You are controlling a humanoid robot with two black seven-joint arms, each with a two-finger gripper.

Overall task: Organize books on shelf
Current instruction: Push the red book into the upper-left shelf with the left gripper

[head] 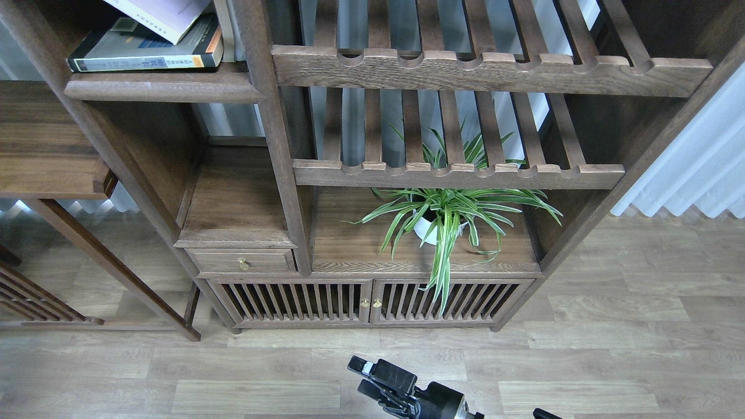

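While the one visible gripper [364, 378], jaw state indeterminate, sits low at 6 o'clock, the thick book [145, 51] and white-lavender book [166, 14] lie stacked at 11 o'clock on the shelf [163, 87], long axes roughly horizontal.

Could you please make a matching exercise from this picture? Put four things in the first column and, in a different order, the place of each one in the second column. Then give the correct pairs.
Column 1
1. thick book
2. white-lavender book
3. potted plant
4. brass knob

Column 2
A. on the board under the lower slatted rack
B. on the small drawer front
C. lying flat on the shelf, upper left
D. tilted on top of another book

Pairs: 1-C, 2-D, 3-A, 4-B
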